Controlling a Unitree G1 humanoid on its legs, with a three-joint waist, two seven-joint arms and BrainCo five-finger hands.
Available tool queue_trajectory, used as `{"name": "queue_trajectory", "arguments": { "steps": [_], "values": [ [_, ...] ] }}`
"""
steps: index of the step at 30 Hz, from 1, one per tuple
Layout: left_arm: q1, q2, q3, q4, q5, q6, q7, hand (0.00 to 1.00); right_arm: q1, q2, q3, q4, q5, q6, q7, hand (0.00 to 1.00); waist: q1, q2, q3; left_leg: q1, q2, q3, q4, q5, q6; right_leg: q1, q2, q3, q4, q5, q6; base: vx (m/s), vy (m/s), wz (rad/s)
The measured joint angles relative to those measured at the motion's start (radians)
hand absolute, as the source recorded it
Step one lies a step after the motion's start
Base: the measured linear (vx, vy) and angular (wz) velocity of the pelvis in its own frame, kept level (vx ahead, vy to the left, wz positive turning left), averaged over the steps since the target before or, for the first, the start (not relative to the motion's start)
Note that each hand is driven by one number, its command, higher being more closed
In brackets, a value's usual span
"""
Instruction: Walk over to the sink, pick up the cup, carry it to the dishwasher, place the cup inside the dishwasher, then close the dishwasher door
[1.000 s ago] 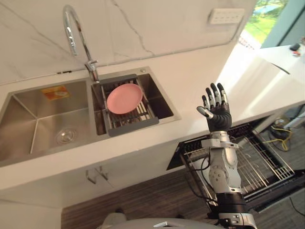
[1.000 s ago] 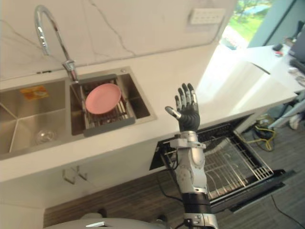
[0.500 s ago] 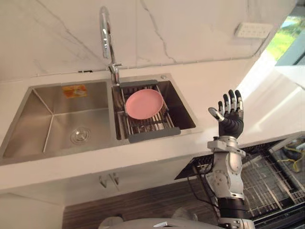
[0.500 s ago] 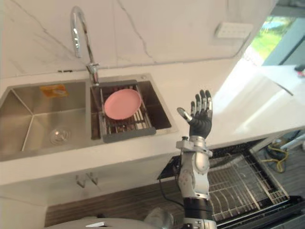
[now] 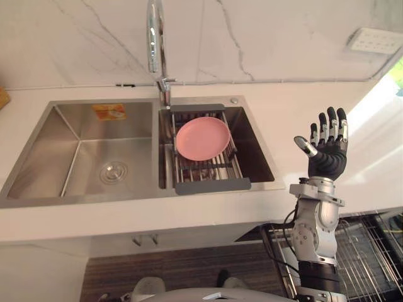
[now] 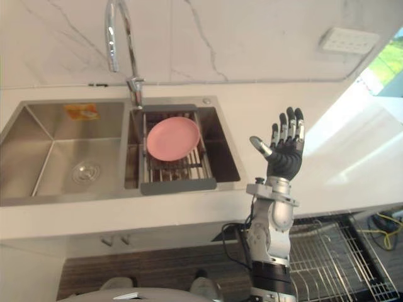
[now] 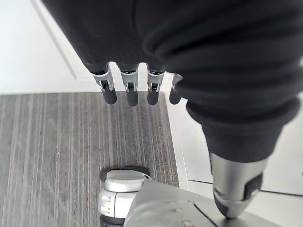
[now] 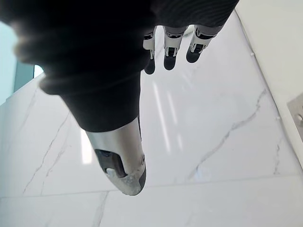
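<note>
- Can't tell where the cup is from these shots, so I'm starting at the sink [image 5: 63, 129], a steel double basin in the left and middle of the head views.
- The left basin has a round drain [image 5: 113, 172] in its floor and an orange sticker [image 5: 108, 112] on its back wall.
- The right basin has a grey dish rack [image 5: 212, 185] across it, with a pink plate [image 5: 202, 138] lying flat on the bars.
- The curved chrome faucet [image 5: 155, 38] rises from the back rim between the two basins, top centre of the frame.
- The white desk [image 5: 296, 113] wraps around the sink, with a marble wall behind it and a white outlet plate [image 5: 374, 39] at the upper right.
- The right hand [image 5: 327, 157] is raised on the right side of the frame over the desk edge, well apart from the sink, with its fingers [image 8: 170, 45] straight and apart and its thumb out to the side.
- The dishwasher rack [image 6: 327, 251], all wire, pokes out from under the desk at the lower right.
- The left hand [image 7: 189, 47] hangs over a grey plank floor [image 7: 57, 142], fingers [image 7: 129, 92] straight in a row and slightly apart.
</note>
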Motion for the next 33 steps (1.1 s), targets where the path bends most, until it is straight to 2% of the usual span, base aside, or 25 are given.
{"name": "queue_trajectory", "arguments": {
  "steps": [1,3,5,6,8,10,11,14,17,21,27,33],
  "values": [
    [0.004,-0.006,0.008,0.000,-0.028,0.006,-0.005,0.00,-0.002,0.000,0.007,0.000,0.007,0.009,-0.001,0.00,0.003,0.003,-0.001,0.001,0.003,0.003,-0.003,0.001,0.000,0.004,0.004,0.000,-0.019,0.009,-0.003,-0.04,-0.034,-0.13],
    [0.018,-0.020,0.009,0.003,-0.140,0.026,-0.013,0.00,-0.001,0.000,0.009,0.000,0.020,0.045,-0.007,0.00,0.006,0.011,-0.003,0.002,0.006,0.021,-0.034,0.024,-0.003,0.018,0.014,-0.002,-0.105,0.064,-0.004,-0.01,-0.030,-0.18],
    [0.018,-0.023,0.014,0.015,-0.202,0.054,-0.039,0.00,-0.001,-0.001,0.004,0.004,0.024,0.068,-0.030,0.00,0.007,0.018,-0.005,0.001,0.011,0.046,-0.057,0.038,-0.010,0.014,0.023,0.002,-0.161,0.109,-0.005,-0.02,-0.038,-0.36],
    [0.017,-0.024,0.028,0.023,-0.244,0.073,-0.064,0.00,0.000,-0.002,0.003,0.021,0.025,0.085,-0.035,0.00,0.004,0.026,-0.004,0.010,0.020,0.068,-0.069,0.042,-0.017,0.004,0.034,0.016,-0.162,0.118,-0.010,-0.02,-0.049,-0.51],
    [0.017,-0.027,0.045,0.037,-0.276,0.082,-0.088,0.00,0.028,-0.001,-0.004,0.033,0.024,0.106,-0.051,0.00,0.001,0.038,-0.009,0.041,0.033,0.100,-0.084,0.040,-0.026,0.003,0.053,0.049,-0.163,0.118,-0.012,-0.01,-0.042,-0.54],
    [0.016,-0.026,0.047,0.044,-0.301,0.082,-0.094,0.00,0.045,-0.002,-0.032,0.032,0.022,0.112,-0.053,0.00,-0.001,0.042,-0.014,0.054,0.045,0.134,-0.085,0.034,-0.033,-0.013,0.065,0.075,-0.163,0.103,-0.020,-0.03,-0.044,-0.62],
    [0.013,-0.027,0.047,0.047,-0.321,0.084,-0.102,0.00,0.053,-0.003,-0.057,0.032,0.011,0.112,-0.055,0.00,-0.005,0.044,-0.018,0.054,0.050,0.155,-0.086,0.031,-0.036,-0.024,0.063,0.049,-0.163,0.101,-0.026,-0.03,-0.037,-0.61],
    [0.010,-0.025,0.047,0.059,-0.322,0.084,-0.107,0.00,0.078,-0.007,-0.087,0.032,-0.066,0.110,-0.069,0.00,-0.018,0.044,-0.019,0.064,0.060,0.181,-0.085,0.023,-0.043,-0.028,0.063,0.021,-0.163,0.117,-0.033,-0.01,-0.013,-0.36],
    [0.005,-0.024,0.045,0.060,-0.300,0.082,-0.099,0.00,0.089,-0.034,-0.113,0.031,-0.219,0.108,-0.069,0.00,-0.030,0.049,-0.031,0.070,0.066,0.183,-0.086,0.020,-0.044,-0.025,0.066,0.010,-0.163,0.120,-0.030,0.00,-0.002,-0.04],
    [-0.003,-0.015,0.045,0.060,-0.294,0.086,-0.103,0.00,0.066,-0.101,-0.101,0.029,-0.349,0.118,-0.023,0.00,-0.027,0.040,-0.045,0.070,0.065,0.178,-0.096,0.022,-0.045,-0.025,0.064,-0.002,-0.163,0.128,-0.029,0.00,0.010,0.05],
    [-0.005,-0.010,0.045,0.059,-0.271,0.095,-0.109,0.00,0.008,-0.176,-0.051,0.030,-0.455,0.140,0.019,0.00,-0.025,0.026,-0.061,0.069,0.059,0.166,-0.103,0.025,-0.043,-0.019,0.056,-0.022,-0.163,0.130,-0.026,0.00,0.015,0.07],
    [-0.005,0.000,0.043,0.058,-0.265,0.098,-0.110,0.00,-0.049,-0.222,0.011,0.067,-0.556,0.141,0.072,0.00,-0.024,0.010,-0.069,0.059,0.039,0.123,-0.119,0.042,-0.032,-0.010,0.034,-0.060,-0.163,0.131,-0.019,-0.02,0.017,0.21]
  ]
}}
